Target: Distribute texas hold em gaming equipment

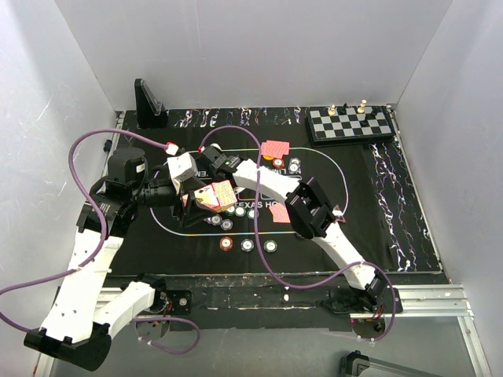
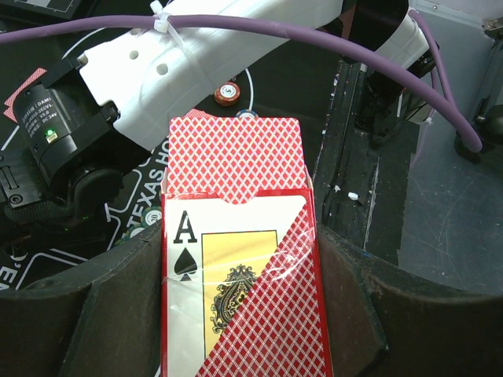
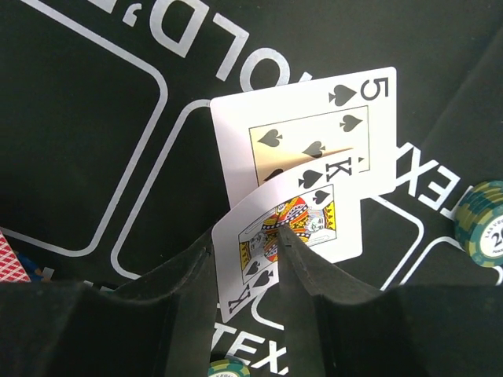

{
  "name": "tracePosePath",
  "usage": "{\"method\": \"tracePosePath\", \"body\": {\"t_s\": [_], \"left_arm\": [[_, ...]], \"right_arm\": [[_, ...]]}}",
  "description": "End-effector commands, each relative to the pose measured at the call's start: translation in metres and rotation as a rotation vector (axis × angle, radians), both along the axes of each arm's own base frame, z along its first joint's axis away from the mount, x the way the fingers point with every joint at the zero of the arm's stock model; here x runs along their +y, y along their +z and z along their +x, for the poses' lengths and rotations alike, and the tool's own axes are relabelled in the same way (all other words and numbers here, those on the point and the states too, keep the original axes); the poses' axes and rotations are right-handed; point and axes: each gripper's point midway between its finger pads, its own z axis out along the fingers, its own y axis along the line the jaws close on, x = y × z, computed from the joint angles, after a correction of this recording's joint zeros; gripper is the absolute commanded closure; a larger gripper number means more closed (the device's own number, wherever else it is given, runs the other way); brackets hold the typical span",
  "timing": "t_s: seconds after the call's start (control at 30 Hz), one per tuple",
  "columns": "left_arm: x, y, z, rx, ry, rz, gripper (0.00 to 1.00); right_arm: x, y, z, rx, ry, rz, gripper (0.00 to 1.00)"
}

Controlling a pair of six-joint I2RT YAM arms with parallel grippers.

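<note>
Playing cards (image 2: 236, 153): red-backed, protruding from deck box (image 2: 244, 314) | left gripper (image 2: 240, 263): clamped on box sides, held over mat (image 1: 369, 220) | right gripper (image 3: 250, 239): fingers (image 3: 196, 298) parted, king of spades (image 3: 302, 208) curled between them, overlapping five of spades (image 3: 314, 133) face-up on mat | poker chips (image 1: 247, 245): on mat nearby

Red-backed cards (image 2: 236, 153) protrude from their ace-printed box (image 2: 236, 298); king of spades (image 3: 292, 214) bows over face-up five of spades (image 3: 314, 129).

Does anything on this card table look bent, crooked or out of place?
Yes: the king of spades is bowed upward between the fingers of the right pincer, overlapping the flat five of spades crookedly.
</note>
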Motion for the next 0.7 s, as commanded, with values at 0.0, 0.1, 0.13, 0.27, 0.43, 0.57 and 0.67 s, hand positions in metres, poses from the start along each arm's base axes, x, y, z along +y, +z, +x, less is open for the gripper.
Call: {"method": "tracePosePath", "body": {"t_s": [0.0, 0.1, 0.13, 0.27, 0.43, 0.57, 0.67], "left_arm": [[-0.001, 0.024, -0.001, -0.075, -0.012, -0.035, 1.0], [-0.001, 0.023, -0.001, -0.076, -0.009, -0.033, 1.0], [-0.001, 0.023, -0.001, -0.077, -0.01, -0.033, 1.0], [-0.002, 0.022, -0.001, -0.068, -0.015, -0.034, 1.0], [-0.003, 0.02, 0.002, -0.065, -0.012, -0.031, 1.0], [-0.002, 0.018, 0.006, -0.066, -0.002, -0.032, 1.0], [-0.003, 0.017, 0.007, -0.063, 0.001, -0.032, 1.0]], "right_arm": [[-0.002, -0.015, -0.028, 0.15, 0.011, 0.033, 0.56], [-0.002, -0.016, -0.028, 0.169, 0.008, 0.047, 0.49], [-0.001, -0.014, -0.027, 0.175, 0.007, 0.06, 0.35], [-0.003, -0.003, -0.018, 0.157, -0.017, 0.092, 0.17], [-0.002, 0.012, -0.011, 0.14, -0.021, 0.136, 0.17], [-0.006, 0.014, -0.003, 0.13, -0.037, 0.143, 0.19], [-0.013, 0.011, 0.004, 0.13, -0.057, 0.142, 0.2]]}}
